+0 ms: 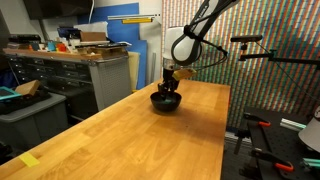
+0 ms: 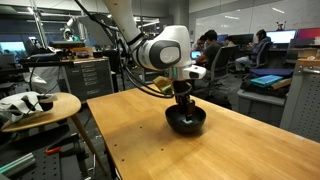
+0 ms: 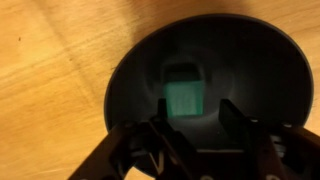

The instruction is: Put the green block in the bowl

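The black bowl (image 1: 166, 100) sits on the wooden table in both exterior views (image 2: 186, 121). In the wrist view the bowl (image 3: 270, 70) fills the frame, and the green block (image 3: 185, 93) lies on its floor. My gripper (image 3: 198, 125) hangs directly over the bowl with its fingers apart and nothing between them; the block lies just beyond the fingertips. In the exterior views the gripper (image 1: 169, 83) (image 2: 183, 100) reaches down to the bowl's rim, and the block is hidden.
The wooden table (image 1: 140, 135) stretches toward the camera. A yellow tape piece (image 1: 29, 160) lies at its near corner. A round side table (image 2: 40, 108) with objects stands beside it. Cabinets (image 1: 95, 75), desks and seated people (image 2: 210, 45) are behind.
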Controlling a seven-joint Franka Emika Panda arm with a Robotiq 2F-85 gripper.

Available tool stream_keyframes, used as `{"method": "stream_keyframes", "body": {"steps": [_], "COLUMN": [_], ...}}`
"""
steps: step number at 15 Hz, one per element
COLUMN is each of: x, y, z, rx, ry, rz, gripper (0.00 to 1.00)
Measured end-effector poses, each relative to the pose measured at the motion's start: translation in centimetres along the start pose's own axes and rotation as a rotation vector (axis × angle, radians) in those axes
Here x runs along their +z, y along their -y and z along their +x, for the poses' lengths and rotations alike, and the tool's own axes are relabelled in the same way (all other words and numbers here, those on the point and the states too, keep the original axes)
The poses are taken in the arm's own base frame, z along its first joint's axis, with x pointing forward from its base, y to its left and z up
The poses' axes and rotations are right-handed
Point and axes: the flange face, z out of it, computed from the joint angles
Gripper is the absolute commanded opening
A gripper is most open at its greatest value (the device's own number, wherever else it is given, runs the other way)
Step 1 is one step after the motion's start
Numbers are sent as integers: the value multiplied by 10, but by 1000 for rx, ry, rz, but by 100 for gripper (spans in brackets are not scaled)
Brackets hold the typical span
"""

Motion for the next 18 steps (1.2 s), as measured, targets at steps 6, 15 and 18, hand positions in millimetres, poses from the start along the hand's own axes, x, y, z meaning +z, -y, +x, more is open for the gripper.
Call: {"method": "stream_keyframes", "body": {"steps": [6,15,18], "x": [-11,-98,-113], "y": [4,2,1], "z": [14,23,21], "rx": [2,-96,-109], "ry": [-30,29,36], "rz": [19,12,12], "gripper": [100,100,100]}}
